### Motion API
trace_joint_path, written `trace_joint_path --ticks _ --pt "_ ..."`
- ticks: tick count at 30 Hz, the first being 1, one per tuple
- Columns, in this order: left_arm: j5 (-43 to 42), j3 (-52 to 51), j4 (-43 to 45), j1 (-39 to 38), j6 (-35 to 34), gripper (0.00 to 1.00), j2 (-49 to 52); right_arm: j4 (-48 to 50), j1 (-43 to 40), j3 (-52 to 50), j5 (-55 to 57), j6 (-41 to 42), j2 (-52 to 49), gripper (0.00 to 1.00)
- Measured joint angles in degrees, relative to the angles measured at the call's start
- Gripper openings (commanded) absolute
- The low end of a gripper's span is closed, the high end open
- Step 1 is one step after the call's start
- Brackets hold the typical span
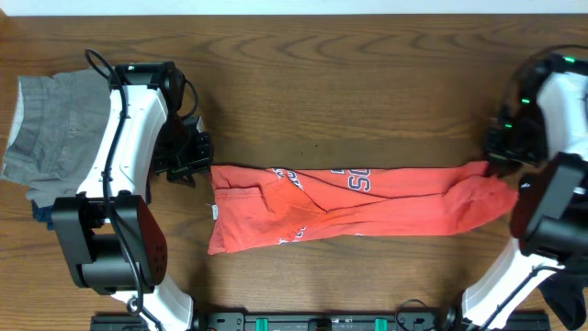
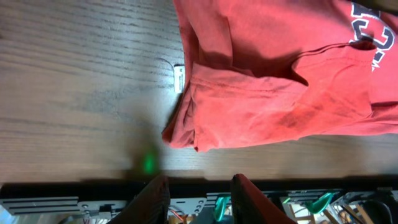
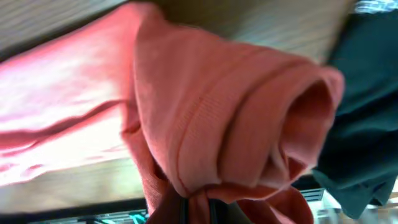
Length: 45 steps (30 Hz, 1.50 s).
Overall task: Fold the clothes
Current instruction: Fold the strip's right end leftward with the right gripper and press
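Overhead, the T-shirt [image 1: 349, 207] lies as a long strip, crosswise folds not yet made; right gripper [image 3: 199, 208] pinches its end, left gripper [image 2: 200, 185] parted, empty.

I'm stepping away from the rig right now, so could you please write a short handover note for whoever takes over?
Left gripper: open and empty, over bare table just off the T-shirt's left end.
Right gripper: shut on the T-shirt's right end, with the cloth bunched there.
T-shirt: mid-table, folded lengthwise into a long strip.
Grey garment: at the table's left edge.
Dark garment: beside the right gripper.
Done: the lengthwise fold.
Left: probably folding the strip across; the dark garment looks unfolded.
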<state>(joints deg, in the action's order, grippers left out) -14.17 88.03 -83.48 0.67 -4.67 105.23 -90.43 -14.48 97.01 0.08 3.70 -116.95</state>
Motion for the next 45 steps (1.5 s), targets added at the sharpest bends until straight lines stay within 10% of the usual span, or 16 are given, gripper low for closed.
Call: trace_joint_path --ticks 16,30,45 --pt "-0.02 0.0 0.81 0.0 -0.02 0.35 0.0 -0.87 28.39 0.02 1.33 11.21 0.02 0.01" --pt "-0.02 0.0 0.81 0.0 -0.02 0.34 0.0 -0.57 35.91 0.02 0.87 15.91 0.02 0.01" --pt "0.0 0.0 0.81 0.0 0.0 0.34 0.0 -0.98 37.7 0.02 -1.51 16.5 0.02 0.43"
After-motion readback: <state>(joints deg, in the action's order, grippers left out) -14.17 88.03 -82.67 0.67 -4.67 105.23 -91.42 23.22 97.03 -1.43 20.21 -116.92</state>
